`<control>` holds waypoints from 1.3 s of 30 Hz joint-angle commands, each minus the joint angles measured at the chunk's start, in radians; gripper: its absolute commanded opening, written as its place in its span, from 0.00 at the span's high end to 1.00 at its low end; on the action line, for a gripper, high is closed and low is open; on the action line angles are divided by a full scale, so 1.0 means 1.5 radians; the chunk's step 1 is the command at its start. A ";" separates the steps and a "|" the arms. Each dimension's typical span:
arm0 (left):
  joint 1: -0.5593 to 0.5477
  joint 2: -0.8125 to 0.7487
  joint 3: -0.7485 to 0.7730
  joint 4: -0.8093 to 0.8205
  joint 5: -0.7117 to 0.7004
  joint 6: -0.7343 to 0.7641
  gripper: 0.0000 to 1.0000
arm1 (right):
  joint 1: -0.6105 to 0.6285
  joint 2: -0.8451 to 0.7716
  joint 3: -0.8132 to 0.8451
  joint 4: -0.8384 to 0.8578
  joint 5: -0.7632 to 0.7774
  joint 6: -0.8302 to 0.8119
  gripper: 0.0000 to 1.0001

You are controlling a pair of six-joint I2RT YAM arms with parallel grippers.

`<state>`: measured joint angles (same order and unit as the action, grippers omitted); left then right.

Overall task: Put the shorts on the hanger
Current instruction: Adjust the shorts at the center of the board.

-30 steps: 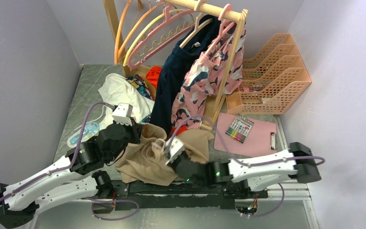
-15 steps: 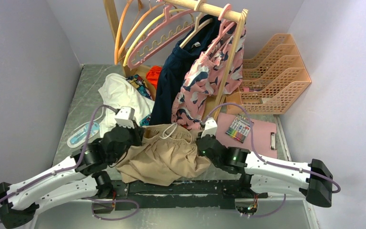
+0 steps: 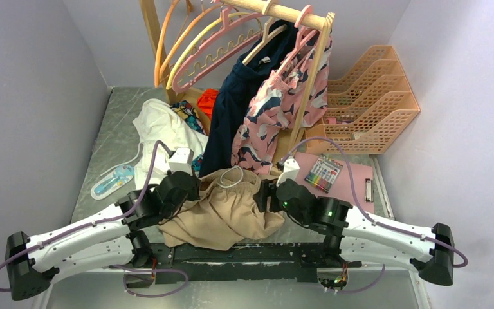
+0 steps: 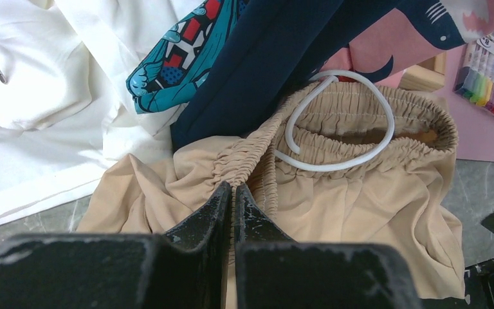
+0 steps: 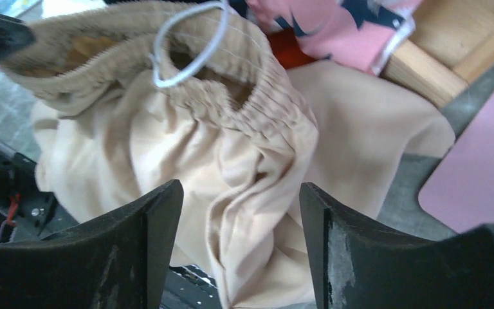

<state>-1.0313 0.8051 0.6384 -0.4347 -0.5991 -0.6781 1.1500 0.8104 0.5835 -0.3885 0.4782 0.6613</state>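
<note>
Tan shorts lie bunched on the grey table just in front of the two arms. Their gathered waistband faces the clothes rail and a loop of white drawstring rests across it. The left gripper is clenched on the left end of the waistband, its fingers pressed together with a fold of the elastic pinched between the tips. The right gripper is at the right end of the waistband with its fingers spread wide. The fabric lies between and beyond them, and neither finger presses on it.

The pink hanger hangs from the rail at the back, well apart from the shorts. It sits beside an orange hanger and a yellow hanger. A navy garment and a pink patterned garment hang further right on the same rail, and their lower ends come down close behind the shorts. A white cloth lies to the left of the shorts. A pink clipboard carrying a pack of markers lies to the right, in front of an orange file tray.
</note>
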 commanded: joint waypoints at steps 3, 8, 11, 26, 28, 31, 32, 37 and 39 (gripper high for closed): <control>-0.003 0.005 0.012 0.040 -0.002 0.001 0.93 | -0.003 0.046 0.075 0.014 0.008 -0.016 0.26; -0.004 0.009 0.016 0.039 0.003 0.001 0.93 | -0.014 0.123 0.101 0.067 0.109 0.001 0.26; -0.004 0.005 0.019 0.033 0.004 0.000 0.93 | -0.055 0.176 0.113 0.080 0.085 -0.002 0.27; -0.004 -0.018 0.009 0.050 0.001 0.016 0.93 | -0.130 0.229 0.070 0.124 -0.031 0.001 0.58; -0.004 -0.019 0.007 0.056 0.004 0.019 0.93 | -0.130 0.236 0.064 0.114 -0.044 0.002 0.59; -0.004 -0.020 0.006 0.058 0.007 0.020 0.93 | -0.130 0.230 0.047 0.104 -0.058 0.007 0.65; -0.004 -0.022 0.006 0.056 0.007 0.019 0.93 | -0.129 0.223 0.038 0.104 -0.059 0.009 0.69; -0.004 -0.036 0.009 0.047 0.000 0.018 0.93 | -0.129 0.163 0.013 0.126 -0.075 -0.017 1.00; -0.003 -0.045 0.025 0.037 -0.002 0.025 0.93 | -0.129 0.113 0.021 0.145 -0.087 -0.053 1.00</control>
<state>-1.0313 0.7681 0.6403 -0.3931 -0.5980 -0.6582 0.9611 1.1004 0.6029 -0.2226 0.3813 0.6540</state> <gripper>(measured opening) 0.077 0.023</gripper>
